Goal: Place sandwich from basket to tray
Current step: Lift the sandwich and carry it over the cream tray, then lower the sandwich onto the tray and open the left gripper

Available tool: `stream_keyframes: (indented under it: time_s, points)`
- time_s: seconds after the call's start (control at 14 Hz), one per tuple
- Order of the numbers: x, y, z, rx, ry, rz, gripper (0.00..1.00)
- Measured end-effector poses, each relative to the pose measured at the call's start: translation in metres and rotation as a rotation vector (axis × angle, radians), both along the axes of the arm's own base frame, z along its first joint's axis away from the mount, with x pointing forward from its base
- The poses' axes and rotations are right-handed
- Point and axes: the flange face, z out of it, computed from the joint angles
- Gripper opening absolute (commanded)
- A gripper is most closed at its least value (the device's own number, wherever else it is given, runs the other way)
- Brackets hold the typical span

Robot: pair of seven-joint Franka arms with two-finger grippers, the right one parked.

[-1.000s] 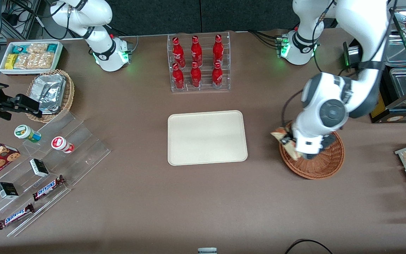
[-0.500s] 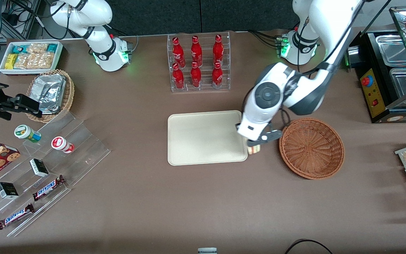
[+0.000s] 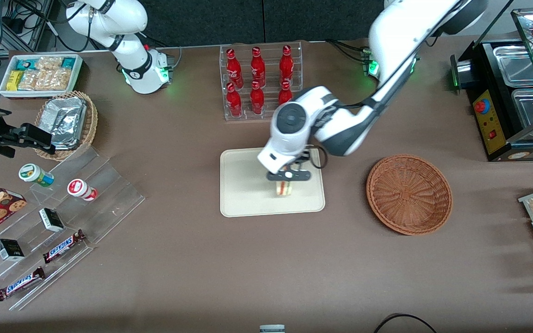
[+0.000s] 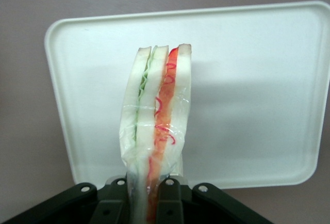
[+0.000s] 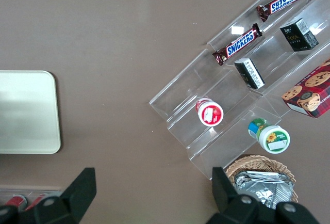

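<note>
Landmark: the tray (image 3: 243, 194), at table centre. Nearest the front camera, bare tray surface; the sandwich (image 3: 283, 187) hangs over the tray's middle part, toward the working arm's end, and I cannot tell whether it touches the surface yet. The gripper (image 3: 288, 175) sits directly above it, fingers (image 4: 170, 203) pressed in on the wrapped wedge; the wrist view shows the sandwich (image 4: 156, 131) pinched at one end, the free end pointing out over the tray (image 4: 247, 53), bread slices and green and red filling edge-on. Handling, as a judgement: light, soft, easily crushed; the clear wrap looks slick and creases under the pinch, so the hold is on film and bread together. Best taken across the flat bread faces as it is now, with a modest squeeze, not across the filling edge, where layers could slide. A drop from height might tip it, so a low release seems wise. Beside the tray, toward the working arm's end, the basket (image 3: 409, 194) lies with nothing visible inside. Farther from the front camera than the tray, a clear rack of red bottles (image 3: 260, 82) stands partly covered by the arm.
</note>
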Motion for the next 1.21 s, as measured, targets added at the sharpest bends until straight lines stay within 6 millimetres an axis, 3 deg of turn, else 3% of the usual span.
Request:
stream_keyframes:
  time_s: [0.29, 0.71, 0.79, 0.86, 1.21]
  points:
    - [-0.008, -0.030, -0.043, 0.051, -0.031, 0.017, 0.00]
    - [-0.003, -0.032, -0.083, 0.088, -0.015, 0.039, 0.00]
    - [-0.003, -0.032, -0.085, 0.088, -0.013, 0.039, 0.25]
    - [-0.002, -0.033, -0.085, 0.087, -0.014, 0.040, 0.99]
    - [0.000, -0.033, -0.083, 0.086, -0.018, 0.042, 1.00]
